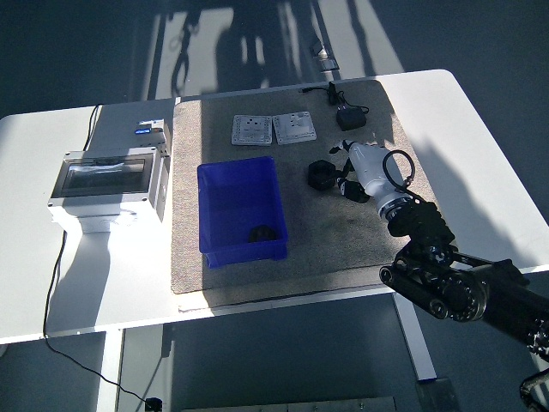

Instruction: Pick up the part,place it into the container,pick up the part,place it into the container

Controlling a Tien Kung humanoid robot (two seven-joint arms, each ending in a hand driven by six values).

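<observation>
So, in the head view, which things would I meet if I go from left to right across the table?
Grey box → blue bin → black part → right robot hand.

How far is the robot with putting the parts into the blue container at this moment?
One dark part already lies in the blue container, so the first placing looks done. The right hand is at the second black part on the mat; it does not grip it. Carrying that part into the container is left.
</observation>
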